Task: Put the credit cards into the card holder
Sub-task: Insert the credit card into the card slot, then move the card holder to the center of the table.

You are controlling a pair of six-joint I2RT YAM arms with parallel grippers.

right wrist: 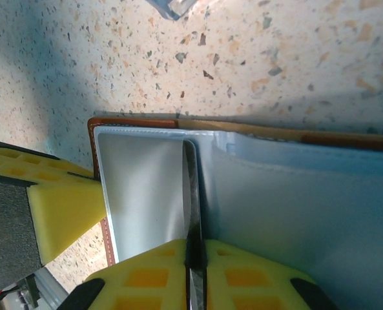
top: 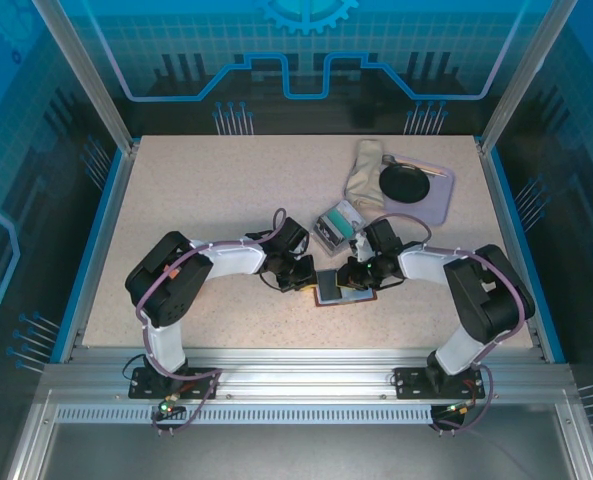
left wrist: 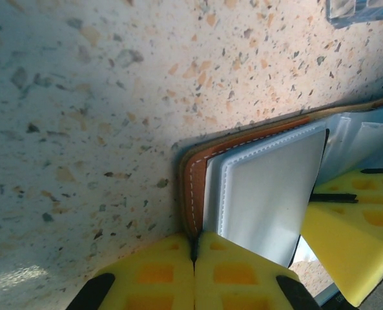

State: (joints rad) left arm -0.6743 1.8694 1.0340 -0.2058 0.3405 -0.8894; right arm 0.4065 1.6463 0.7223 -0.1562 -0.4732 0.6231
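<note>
The brown card holder [top: 338, 290] lies open on the table between both arms, its pale pockets facing up. My left gripper [left wrist: 193, 248] is shut on its stitched brown edge [left wrist: 192, 181]. My right gripper [right wrist: 194, 248] is shut on a thin dark credit card [right wrist: 191, 194], seen edge-on. The card stands at the mouth of a pale pocket [right wrist: 146, 187] in the holder's left half. The right gripper's yellow fingers [left wrist: 349, 226] show beside the holder in the left wrist view. More cards rest in a clear tray [top: 338, 224] behind the holder.
At the back right lie a beige cloth pouch [top: 366, 172] and a lilac tray [top: 438, 195] carrying a black dish [top: 404, 182]. Both grippers [top: 301, 272] [top: 356, 274] sit close together over the holder. Speckled tabletop stretches to the left and back.
</note>
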